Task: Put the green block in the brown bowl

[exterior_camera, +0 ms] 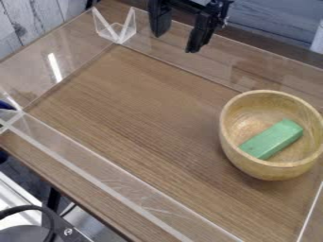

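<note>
Green block flat inside brown bowl, gripper released, empty, well apart above

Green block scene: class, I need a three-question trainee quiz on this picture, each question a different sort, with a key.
1. True or false: the green block lies inside the bowl.
2. The tool is: A) shut on the block B) open and empty, at the far edge of the table C) inside the bowl.
3. Fill in: the bowl sits at the table's ____ side in the picture.

Key: 1 true; 2 B; 3 right.
</note>
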Robot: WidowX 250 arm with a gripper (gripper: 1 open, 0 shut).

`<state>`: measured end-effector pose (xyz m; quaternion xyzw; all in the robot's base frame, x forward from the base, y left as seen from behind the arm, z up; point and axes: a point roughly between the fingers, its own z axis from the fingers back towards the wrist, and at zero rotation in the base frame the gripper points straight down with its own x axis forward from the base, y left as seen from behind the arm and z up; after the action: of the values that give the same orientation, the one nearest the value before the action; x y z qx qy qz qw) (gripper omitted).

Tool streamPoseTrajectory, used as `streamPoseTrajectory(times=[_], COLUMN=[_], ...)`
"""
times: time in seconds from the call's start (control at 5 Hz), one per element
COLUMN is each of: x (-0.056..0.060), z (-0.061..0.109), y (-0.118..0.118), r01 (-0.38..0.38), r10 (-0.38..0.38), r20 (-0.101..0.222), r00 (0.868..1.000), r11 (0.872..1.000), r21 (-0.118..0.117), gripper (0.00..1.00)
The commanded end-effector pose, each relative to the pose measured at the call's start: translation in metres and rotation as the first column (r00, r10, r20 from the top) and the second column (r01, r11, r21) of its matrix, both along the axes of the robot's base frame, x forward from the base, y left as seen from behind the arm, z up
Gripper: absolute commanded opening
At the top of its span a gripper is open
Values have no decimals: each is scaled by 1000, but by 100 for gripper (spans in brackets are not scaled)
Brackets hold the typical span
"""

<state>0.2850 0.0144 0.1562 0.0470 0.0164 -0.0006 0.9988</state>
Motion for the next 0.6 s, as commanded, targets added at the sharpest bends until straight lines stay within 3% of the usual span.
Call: streamPoseTrajectory(times=[0.0,0.4], x=[3,5], z=[17,15], y=[-1,5], r01=[35,124], r10=[-35,-127], r20=[74,111], r00=[997,986], r11=[999,992], r21=[9,39], gripper=[100,100])
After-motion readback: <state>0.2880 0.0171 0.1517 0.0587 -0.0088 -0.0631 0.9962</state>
